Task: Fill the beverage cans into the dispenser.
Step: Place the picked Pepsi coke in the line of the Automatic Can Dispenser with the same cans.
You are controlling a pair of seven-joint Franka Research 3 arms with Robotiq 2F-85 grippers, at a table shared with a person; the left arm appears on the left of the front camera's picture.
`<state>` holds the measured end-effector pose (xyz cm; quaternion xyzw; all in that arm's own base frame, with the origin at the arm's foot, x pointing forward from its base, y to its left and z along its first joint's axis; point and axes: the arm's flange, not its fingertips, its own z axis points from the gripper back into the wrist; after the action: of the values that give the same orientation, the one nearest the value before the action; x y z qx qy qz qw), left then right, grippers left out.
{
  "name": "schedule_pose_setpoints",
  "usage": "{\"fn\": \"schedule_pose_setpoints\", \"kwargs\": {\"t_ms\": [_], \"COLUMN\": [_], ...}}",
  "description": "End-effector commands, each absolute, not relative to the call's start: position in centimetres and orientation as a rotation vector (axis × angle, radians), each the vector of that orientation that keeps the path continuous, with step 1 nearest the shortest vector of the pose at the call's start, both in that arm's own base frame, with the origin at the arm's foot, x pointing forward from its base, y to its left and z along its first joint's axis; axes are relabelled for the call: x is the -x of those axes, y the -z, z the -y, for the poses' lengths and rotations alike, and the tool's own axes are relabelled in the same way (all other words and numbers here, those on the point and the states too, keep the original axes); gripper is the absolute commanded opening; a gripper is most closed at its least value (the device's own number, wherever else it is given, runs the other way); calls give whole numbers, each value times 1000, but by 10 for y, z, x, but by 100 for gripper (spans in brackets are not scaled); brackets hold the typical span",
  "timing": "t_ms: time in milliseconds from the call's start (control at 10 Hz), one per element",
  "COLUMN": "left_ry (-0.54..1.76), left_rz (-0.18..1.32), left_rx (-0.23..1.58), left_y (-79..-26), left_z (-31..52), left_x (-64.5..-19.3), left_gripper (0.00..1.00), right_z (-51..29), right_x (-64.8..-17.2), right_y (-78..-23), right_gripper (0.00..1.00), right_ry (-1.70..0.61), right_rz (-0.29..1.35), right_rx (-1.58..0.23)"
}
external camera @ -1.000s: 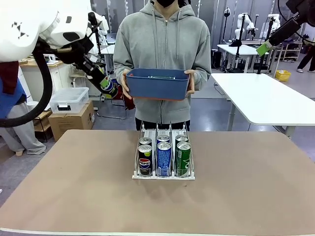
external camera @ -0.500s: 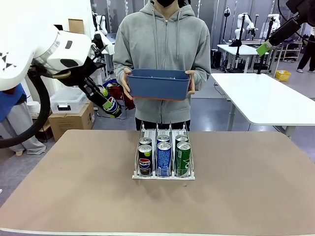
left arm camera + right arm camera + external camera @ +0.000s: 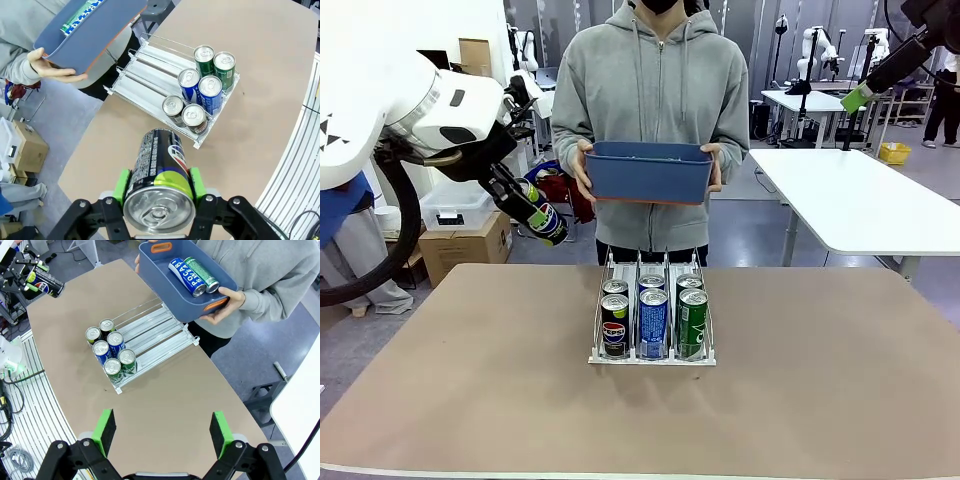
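**Fig.** Can loading, transfer stage.

**Near:** the right gripper (image 3: pixel 163 435) is seen high above the table (image 3: pixel 470 400), jaws spread wide, nothing between the pads.

**Mid-table, toward the far edge:** the dispenser (image 3: pixel 652 358) has 3 lanes. Six beverage cans are packed at its near end: black pair (image 3: pixel 614 322) in the L lane, blue pair (image 3: pixel 653 318) centre, green pair (image 3: pixel 692 316) R. The rear of each lane is free.

**Raised near the table's far-left corner:** the left gripper (image 3: pixel 528 205), fingers clenched on a black Pepsi can (image 3: pixel 161 165). The can is held tilted in the air, well apart from the dispenser.

**Far:** a blue tub (image 3: pixel 648 172) is held in the person's hands (image 3: pixel 577 170) above the dispenser's rear. A blue can (image 3: pixel 183 274) and a green can (image 3: pixel 201 271) are lying in it.

**Risks (judged):**
- The can's base may catch a thin divider if lowered off-centre or tilted, so it tips or lands in the wrong lane.
- The tub or hands may be struck, being near the free lane ends.
- The smooth can may slip in the pads if swung fast.
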<state>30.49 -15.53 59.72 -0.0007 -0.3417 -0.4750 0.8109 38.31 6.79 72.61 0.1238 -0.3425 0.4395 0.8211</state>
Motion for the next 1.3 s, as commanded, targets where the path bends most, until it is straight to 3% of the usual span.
{"fn": "schedule_pose_setpoints", "kwargs": {"t_ms": [0,200,400,1200], "left_ry": [999,952,809,1017], "left_rz": [740,692,657,626], "left_rx": [-13,-49,-49,30], "left_y": [-604,-593,-580,-545], "left_z": [157,160,186,254], "left_x": [-308,-306,-278,-198], "left_gripper": [58,58,58,58], "right_z": [-67,-67,-67,-67], "right_x": [-382,-382,-382,-382], "right_y": [-726,-726,-726,-726], "right_gripper": [100,100,100,100], "right_ry": [-941,-941,-941,-941], "right_rz": [731,731,731,731], "right_rx": [-274,-274,-274,-274]}}
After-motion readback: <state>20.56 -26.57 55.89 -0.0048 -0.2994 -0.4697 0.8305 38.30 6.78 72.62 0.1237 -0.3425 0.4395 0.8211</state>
